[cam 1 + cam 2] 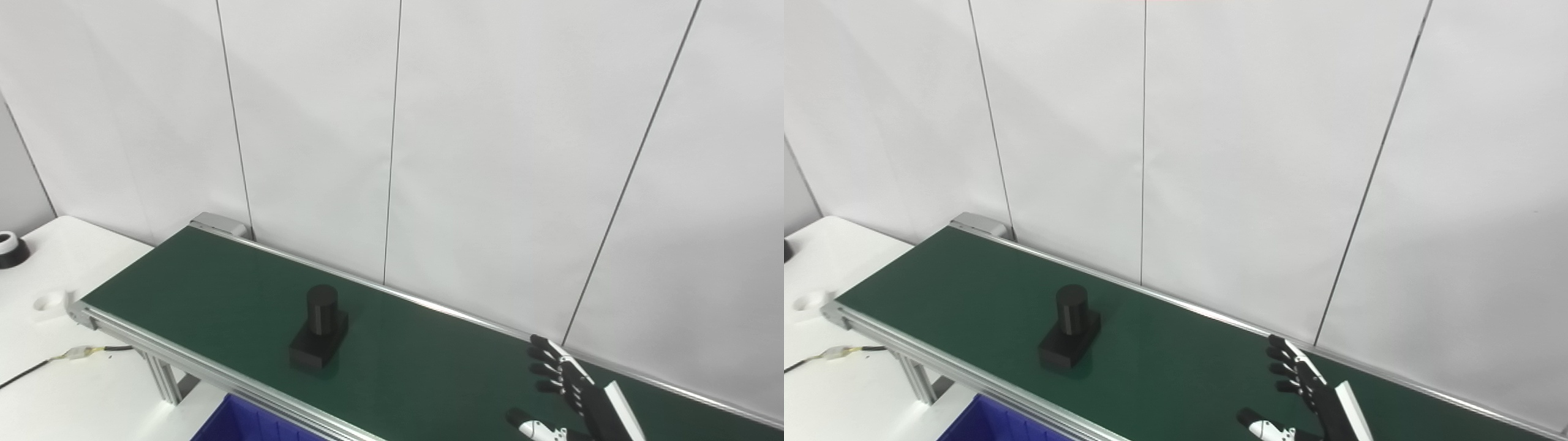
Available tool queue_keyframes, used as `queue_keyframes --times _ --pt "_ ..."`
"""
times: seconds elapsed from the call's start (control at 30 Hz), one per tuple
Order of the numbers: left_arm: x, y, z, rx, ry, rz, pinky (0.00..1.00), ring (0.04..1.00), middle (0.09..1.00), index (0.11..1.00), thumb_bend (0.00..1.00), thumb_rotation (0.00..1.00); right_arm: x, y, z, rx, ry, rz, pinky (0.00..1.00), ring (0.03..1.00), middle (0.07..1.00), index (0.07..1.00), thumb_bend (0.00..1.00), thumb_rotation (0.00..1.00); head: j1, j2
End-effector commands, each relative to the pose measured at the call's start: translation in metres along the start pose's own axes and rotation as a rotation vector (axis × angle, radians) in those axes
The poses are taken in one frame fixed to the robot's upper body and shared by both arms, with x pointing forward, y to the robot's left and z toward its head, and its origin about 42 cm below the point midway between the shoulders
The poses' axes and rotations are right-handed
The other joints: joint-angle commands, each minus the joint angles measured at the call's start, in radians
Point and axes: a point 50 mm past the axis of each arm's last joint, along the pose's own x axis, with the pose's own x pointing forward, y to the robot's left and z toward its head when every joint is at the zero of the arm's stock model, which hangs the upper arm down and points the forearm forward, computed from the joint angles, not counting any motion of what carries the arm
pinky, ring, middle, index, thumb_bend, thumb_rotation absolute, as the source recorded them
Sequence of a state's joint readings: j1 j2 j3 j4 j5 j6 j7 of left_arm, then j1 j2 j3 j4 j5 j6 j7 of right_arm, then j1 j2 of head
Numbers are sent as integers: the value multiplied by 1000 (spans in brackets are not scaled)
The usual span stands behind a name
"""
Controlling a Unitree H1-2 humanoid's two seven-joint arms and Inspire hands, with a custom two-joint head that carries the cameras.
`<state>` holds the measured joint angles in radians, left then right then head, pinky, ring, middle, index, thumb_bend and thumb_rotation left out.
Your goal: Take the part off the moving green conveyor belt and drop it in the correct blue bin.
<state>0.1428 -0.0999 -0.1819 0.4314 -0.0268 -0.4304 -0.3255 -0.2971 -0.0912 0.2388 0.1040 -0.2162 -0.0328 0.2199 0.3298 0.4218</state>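
Observation:
The part (320,331) is black: an upright cylinder on a flat rectangular base. It stands on the green conveyor belt (196,282), left of the middle, nearer the front rail. It also shows in the right eye view (1069,331). My right hand (566,392) hovers over the belt at the lower right, open and empty, fingers spread toward the part and well apart from it. It also shows in the right eye view (1301,392). My left hand is out of view.
A blue bin (245,422) sits below the belt's front rail at the bottom edge. A white table (61,380) at the left carries a cable (67,355), a black-and-white roll (9,248) and a round hole. A white panelled wall stands behind the belt.

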Motion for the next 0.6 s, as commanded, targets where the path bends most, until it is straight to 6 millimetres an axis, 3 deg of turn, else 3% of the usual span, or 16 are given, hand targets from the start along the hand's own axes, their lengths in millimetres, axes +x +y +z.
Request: queue_keyframes --times 0.0,0.43,0.57 --pt "5 -3 11 12 -70 -2 698 740 773 844 981 471 16 -3 20 -17 -102 -12 749 831 866 901 563 313 1 1" --pt "4 -3 13 16 -78 1 686 739 768 833 960 468 56 15 10 -41 -63 38 738 820 854 896 601 346 -12 4" --pt "3 -3 13 16 -77 3 683 738 767 833 965 465 66 20 7 -31 -49 53 743 819 851 897 599 303 -14 4"
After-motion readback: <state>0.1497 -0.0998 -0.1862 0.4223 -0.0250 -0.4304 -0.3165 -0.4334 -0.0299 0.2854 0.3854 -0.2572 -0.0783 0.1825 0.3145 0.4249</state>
